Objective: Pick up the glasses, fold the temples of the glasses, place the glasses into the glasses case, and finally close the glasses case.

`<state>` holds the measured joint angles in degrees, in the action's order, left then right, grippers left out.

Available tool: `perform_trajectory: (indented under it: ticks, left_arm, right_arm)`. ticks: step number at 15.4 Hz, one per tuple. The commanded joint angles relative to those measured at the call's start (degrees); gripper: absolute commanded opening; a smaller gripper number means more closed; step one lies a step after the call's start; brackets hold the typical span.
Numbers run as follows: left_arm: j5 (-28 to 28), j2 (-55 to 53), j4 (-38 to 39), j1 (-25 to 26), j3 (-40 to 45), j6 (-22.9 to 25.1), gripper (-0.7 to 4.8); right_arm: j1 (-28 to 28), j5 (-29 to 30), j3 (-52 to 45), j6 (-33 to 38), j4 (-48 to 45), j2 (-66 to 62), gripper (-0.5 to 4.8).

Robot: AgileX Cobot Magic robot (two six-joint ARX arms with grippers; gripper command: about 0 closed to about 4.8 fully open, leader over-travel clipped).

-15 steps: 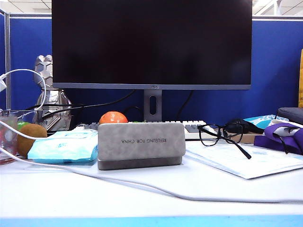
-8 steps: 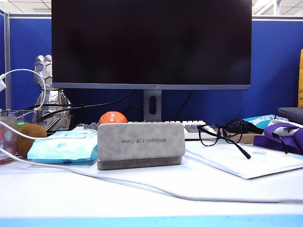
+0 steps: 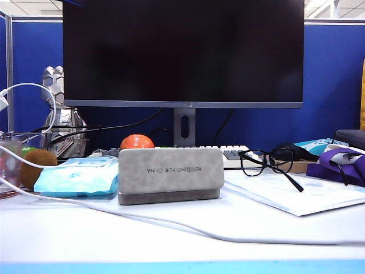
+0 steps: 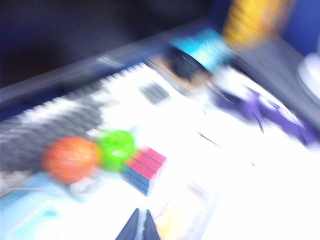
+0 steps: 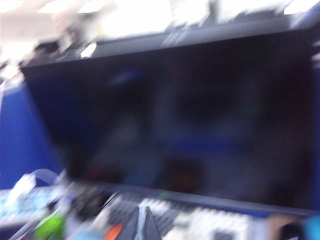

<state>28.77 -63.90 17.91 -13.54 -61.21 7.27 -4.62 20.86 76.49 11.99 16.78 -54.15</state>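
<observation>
showing the desk before any contact: the glasses (image 3: 266, 162) stand unfolded at right of centre, lenses facing the far side, just right of the glasses case (image 3: 170, 174) and on the far edge of a white sheet (image 3: 296, 194). one of the temples (image 3: 288, 180) runs toward the near right over that sheet; the other cannot be made out. the frame's long axis lies left to right, roughly in line with the long axis of the case, which stands closed at centre with its lettered flap facing the near side. a light-blue wipes pack (image 3: 77, 177) lies just left of the case, an orange ball (image 3: 136, 141) behind it, and a monitor (image 3: 182, 54) fills the far side.

only a sliver of an arm appears in the exterior view. the left gripper (image 4: 138, 227) shows its fingertips pressed together above the desk, in a blurred wrist view that looks across the orange ball and keyboard (image 4: 55, 125). the right gripper (image 5: 141, 225) is likewise pressed shut, in a view aimed mostly at the monitor. since the glasses lie on the right half of the desk, the right arm is judged the nearer one for the pick-up; both pairs of jaws would need to spread first.
</observation>
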Motion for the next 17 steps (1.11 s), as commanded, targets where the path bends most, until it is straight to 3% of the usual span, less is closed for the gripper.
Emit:
perform_trajectory:
  ticks: [1, 3, 5, 7, 9, 17]
  left_arm:
    - [0.0, -5.3, -0.4, -5.5, -0.2, 4.0, -0.05]
    - [-0.1, -8.0, -0.2, -6.8, -0.2, 4.8, -0.05]
    - [-1.8, -9.7, -0.4, -7.8, -0.2, 4.8, -0.05]
    - [-1.8, -11.2, -0.8, -9.3, -0.4, 4.8, -0.05]
    - [-1.8, -14.8, 0.8, -11.4, -4.5, 4.8, -0.05]
    - [-5.1, -22.6, 3.9, -14.4, -16.8, 5.8, -0.05]
  right_arm:
    - [-6.4, 6.5, 0.5, 0.0, -0.7, -6.0, -0.01]
    - [-10.3, 6.1, 1.0, -0.8, 0.1, -9.3, -0.01]
    - [-10.5, 3.4, 1.0, -3.5, 2.0, -11.1, -0.01]
    - [-10.5, -1.5, 1.0, -3.7, 5.6, -12.0, -0.01]
    - [-10.4, -11.0, 1.0, -5.8, 12.4, -12.1, -0.01]
    - [-10.4, -12.4, 1.0, -9.2, 19.5, -17.4, -0.01]
